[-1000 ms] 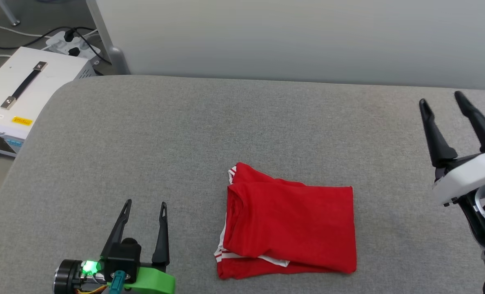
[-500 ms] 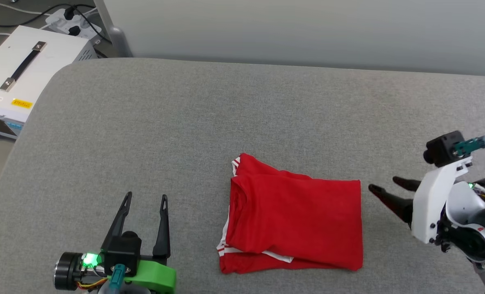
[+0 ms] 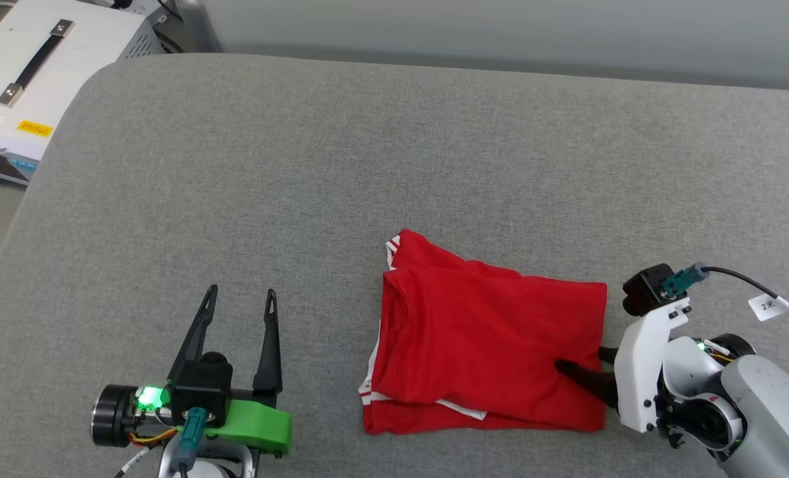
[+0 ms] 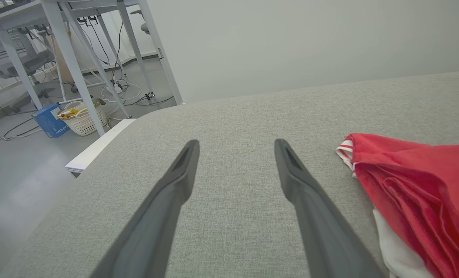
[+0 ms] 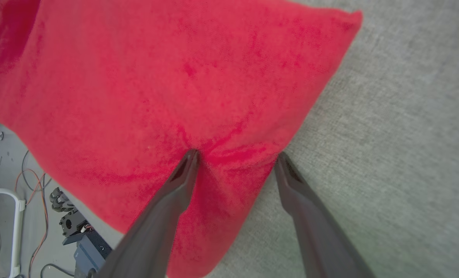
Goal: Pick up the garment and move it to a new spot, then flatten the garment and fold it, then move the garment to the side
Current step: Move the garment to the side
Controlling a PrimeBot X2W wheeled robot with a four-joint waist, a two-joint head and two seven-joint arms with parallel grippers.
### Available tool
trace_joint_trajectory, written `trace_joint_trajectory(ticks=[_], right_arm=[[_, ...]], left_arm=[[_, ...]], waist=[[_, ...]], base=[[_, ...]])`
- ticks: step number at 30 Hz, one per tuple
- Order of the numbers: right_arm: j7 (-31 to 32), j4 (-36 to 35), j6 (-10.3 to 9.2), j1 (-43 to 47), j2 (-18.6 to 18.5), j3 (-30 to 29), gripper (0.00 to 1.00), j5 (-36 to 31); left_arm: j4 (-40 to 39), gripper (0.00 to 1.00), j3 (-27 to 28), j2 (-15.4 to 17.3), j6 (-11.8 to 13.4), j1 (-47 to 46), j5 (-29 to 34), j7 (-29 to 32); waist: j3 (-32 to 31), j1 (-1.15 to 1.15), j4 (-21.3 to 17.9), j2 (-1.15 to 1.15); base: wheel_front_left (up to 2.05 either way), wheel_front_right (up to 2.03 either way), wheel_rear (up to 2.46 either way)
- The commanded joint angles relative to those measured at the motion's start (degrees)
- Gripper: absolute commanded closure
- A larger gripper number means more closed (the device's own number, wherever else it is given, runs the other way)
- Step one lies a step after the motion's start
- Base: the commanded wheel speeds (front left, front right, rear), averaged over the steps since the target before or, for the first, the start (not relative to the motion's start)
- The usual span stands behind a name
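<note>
right fingers (image 5: 175, 189): apart and holding nothing. one tip presses on the red cloth just inside its right edge and creases it; the other rests on the grey table (image 5: 388, 154) just beside that edge.
left fingers (image 3: 266, 345): apart and empty, over bare table, well left of the cloth.
garment (image 3: 487, 345): red jersey t-shirt, folded into a flat rectangle, right of the table's middle and near my side. striped trim shows at its far left corner, and a white sleeve peeks from the lower layers.
step, as i judge it: folding looks done; moving it to the side remains.
handling: soft, light and limp. the layers will likely slide over each other, and nothing is stiff enough to push against.
where to hold: the right edge, with one finger under the whole stack.
risk: pinching only the top layer would open the fold.
beyond: white box with a black handle (image 3: 29, 73), off the far left corner.
</note>
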Motion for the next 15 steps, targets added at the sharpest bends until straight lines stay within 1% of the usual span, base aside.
trace_joint_trajectory(ticks=[1,5,9,10,11,12,15], right_arm=[[-0.54,1.83,-0.05,-0.79,0.99,1.46,0.0,0.33],[-2.79,5.01,-0.05,-2.14,2.47,3.88,0.0,0.97],[-5.23,6.6,-0.05,-3.36,2.61,6.19,0.0,1.74],[-6.49,6.66,-0.05,-3.78,2.37,6.6,0.34,1.87],[-7.5,6.74,-0.05,-4.11,2.19,6.85,0.71,2.02],[-8.54,6.74,-0.05,-4.51,1.98,7.28,1.0,2.32],[-11.0,6.44,-0.05,-5.76,1.07,8.57,1.0,2.68]], left_arm=[[0.03,0.0,-0.05,-0.17,-0.08,-1.18,-0.14,-0.34],[0.18,0.0,-0.03,-0.2,-0.16,-1.73,-0.12,-0.34],[0.26,0.0,-0.02,-0.27,-0.16,-2.02,-0.1,-0.34],[0.26,0.0,0.01,-0.28,-0.12,-2.02,-0.1,-0.34],[0.25,0.0,0.04,-0.29,-0.1,-2.01,-0.1,-0.34],[0.24,0.0,0.09,-0.3,-0.06,-1.94,-0.13,-0.34],[0.3,0.0,0.24,-0.37,0.01,-1.74,-0.23,-0.34]], waist=[[0.6,0.0,0.38,0.0],[1.0,0.0,0.67,0.0],[1.09,0.0,0.88,0.0],[1.1,0.0,0.88,0.0],[1.1,0.0,0.87,0.0],[1.1,0.0,0.81,0.0],[1.01,0.0,0.46,0.0]], base=[[0.0,0.0,0.0],[0.0,0.0,0.0],[0.0,0.0,0.0],[0.0,0.0,0.0],[0.0,0.0,0.0],[0.0,0.0,0.0],[0.0,0.0,0.0]])
